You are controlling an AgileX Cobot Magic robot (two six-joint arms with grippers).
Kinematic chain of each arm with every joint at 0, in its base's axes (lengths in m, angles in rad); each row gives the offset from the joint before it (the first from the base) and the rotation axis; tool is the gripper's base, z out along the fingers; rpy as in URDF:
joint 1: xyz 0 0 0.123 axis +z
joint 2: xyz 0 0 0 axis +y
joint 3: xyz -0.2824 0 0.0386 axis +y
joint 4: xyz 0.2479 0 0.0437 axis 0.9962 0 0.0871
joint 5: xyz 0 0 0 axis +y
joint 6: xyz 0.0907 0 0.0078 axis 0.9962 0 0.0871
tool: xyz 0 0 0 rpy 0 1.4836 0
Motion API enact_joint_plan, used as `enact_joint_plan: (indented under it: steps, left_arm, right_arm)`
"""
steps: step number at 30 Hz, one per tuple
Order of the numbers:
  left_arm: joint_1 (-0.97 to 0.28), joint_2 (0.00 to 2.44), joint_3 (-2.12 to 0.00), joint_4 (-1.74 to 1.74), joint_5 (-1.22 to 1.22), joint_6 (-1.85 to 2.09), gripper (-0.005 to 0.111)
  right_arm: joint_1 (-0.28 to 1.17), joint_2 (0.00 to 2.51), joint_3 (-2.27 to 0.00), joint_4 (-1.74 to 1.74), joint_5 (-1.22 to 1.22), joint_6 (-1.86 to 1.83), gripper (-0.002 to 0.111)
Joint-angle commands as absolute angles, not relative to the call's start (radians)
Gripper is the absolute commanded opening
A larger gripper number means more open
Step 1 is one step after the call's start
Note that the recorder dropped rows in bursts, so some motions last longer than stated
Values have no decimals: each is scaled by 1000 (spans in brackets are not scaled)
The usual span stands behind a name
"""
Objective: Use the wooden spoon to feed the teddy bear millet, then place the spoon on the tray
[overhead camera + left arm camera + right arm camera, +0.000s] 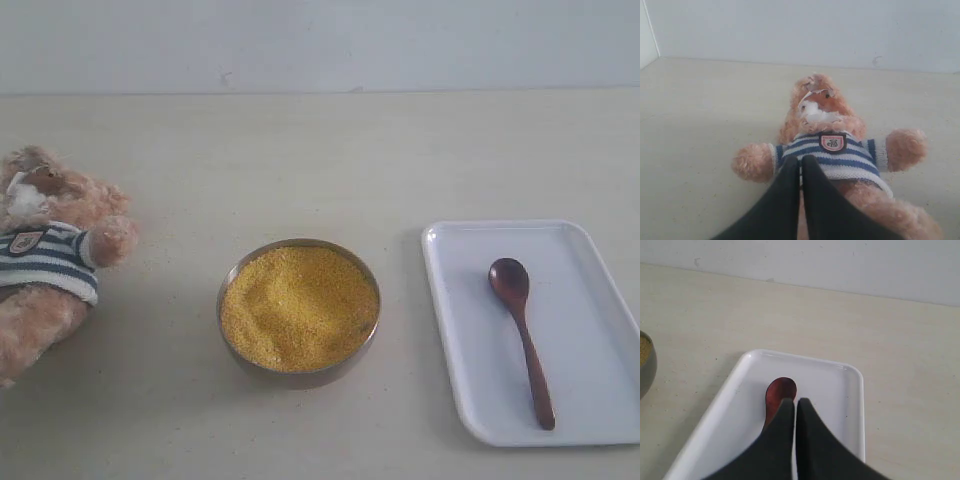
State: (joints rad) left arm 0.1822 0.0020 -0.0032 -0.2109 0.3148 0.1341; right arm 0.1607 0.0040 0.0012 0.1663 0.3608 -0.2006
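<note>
A pale beige tabletop [300, 150] meets a plain white wall [320, 40]. The wooden spoon [520, 330] lies on the tray [590, 300], right of the millet [298, 305]; the teddy bear [50, 260] lies far left. The left gripper [801, 160] and right gripper [795, 402] are closed, empty.

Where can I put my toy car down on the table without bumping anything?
Biggest bare patch: the table behind everything, up to the wall. Another sits between the teddy bear and the bowl. Tightest is the gap between the bowl and the tray. On the tray, the wooden spoon takes the middle, with bare white either side.
</note>
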Motion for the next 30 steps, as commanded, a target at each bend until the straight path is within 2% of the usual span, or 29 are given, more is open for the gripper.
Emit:
enact_joint_plan:
  steps: [1, 13, 17, 22, 25, 30]
  left_arm:
    - [177, 0, 0, -221, 306, 128, 4]
    - [177, 0, 0, -221, 247, 131, 4]
    - [177, 0, 0, -342, 80, 76, 4]
    - [177, 0, 0, -699, -298, -192, 4]
    - [177, 0, -2, -642, -450, -271, 4]
    - [177, 97, -174, -416, -428, -269, 4]
  right_arm:
    - [160, 0, 0, 170, 363, -202, 1]
    - [160, 0, 0, 170, 363, -202, 1]
    - [160, 0, 0, 170, 363, -202, 1]
    - [160, 0, 0, 170, 363, -202, 1]
    - [160, 0, 0, 170, 363, -202, 1]
    - [160, 0, 0, 170, 363, -202, 1]
